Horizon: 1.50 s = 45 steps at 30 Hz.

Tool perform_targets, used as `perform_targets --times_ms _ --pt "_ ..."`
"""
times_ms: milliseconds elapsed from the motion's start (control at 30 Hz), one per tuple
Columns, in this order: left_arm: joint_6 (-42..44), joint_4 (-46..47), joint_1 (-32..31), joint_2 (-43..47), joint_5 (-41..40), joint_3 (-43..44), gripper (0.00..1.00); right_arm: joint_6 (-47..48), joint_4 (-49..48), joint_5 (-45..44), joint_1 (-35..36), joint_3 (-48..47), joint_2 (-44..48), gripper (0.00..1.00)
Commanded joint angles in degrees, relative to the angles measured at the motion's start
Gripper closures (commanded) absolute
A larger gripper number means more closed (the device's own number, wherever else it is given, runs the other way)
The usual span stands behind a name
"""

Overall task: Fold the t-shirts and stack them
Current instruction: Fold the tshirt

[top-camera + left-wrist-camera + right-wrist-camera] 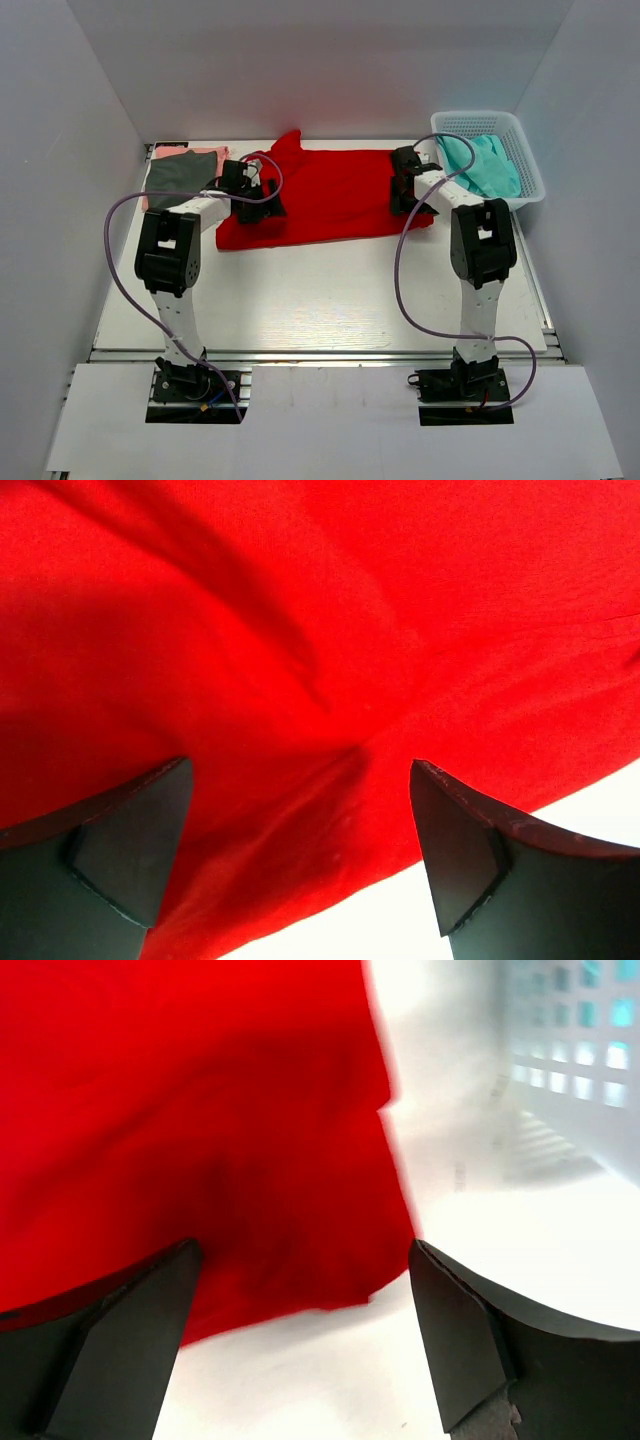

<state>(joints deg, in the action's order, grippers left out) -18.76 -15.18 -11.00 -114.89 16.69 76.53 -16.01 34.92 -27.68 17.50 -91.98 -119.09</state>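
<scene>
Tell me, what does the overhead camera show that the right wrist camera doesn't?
Only the overhead view shows both arms whole, the left gripper, and the grey shirt lying on the pink shirt at the table's far left. Only the right wrist view shows the right gripper close up, its fingers spread wide with nothing between them, just above the cloth's edge. Both show the red t-shirt, the white basket and the table.

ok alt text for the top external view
A red t-shirt lies spread on the white table, with the left gripper and right gripper over its ends. A grey shirt on a pink shirt sits far left, a white basket of teal fabric far right.
</scene>
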Motion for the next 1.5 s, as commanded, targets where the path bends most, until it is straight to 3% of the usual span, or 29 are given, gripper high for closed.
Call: perform_targets --times_ms 0,133,233,467,800,1067,1300,1467 --pt "-0.2 -5.1 0.7 0.3 -1.1 -2.0 0.00 -3.8 1.7 -9.5 -0.9 -1.0 -2.7 0.10" --pt "-0.2 -7.0 1.9 0.9 -5.0 -6.5 0.00 -4.5 2.3 -10.0 -1.9 -0.7 -3.5 0.10" --pt "-0.7 -9.5 1.9 2.5 -14.2 -9.4 0.00 -6.3 3.9 -12.2 -2.6 0.1 -2.8 0.10" --pt "-0.2 -11.8 3.7 3.0 -20.8 -9.9 0.00 -9.6 4.6 -15.3 -3.9 8.6 3.6 0.10" --pt "5.8 -9.1 4.2 4.8 -19.8 -10.4 0.00 -6.3 3.6 -13.6 -7.0 16.0 9.9 0.10" --pt "8.3 -7.9 4.2 3.6 -17.1 -9.2 0.00 5.2 -10.5 3.1 -9.7 26.3 24.8 0.10" --pt "10.2 -7.4 4.2 5.4 -15.9 -9.7 0.00 9.9 -12.9 -0.1 -12.0 26.2 25.2 0.10" --pt "10.9 -7.4 4.2 4.8 -14.1 -9.7 0.00 14.9 -15.0 7.0 -12.1 27.0 27.3 0.10"
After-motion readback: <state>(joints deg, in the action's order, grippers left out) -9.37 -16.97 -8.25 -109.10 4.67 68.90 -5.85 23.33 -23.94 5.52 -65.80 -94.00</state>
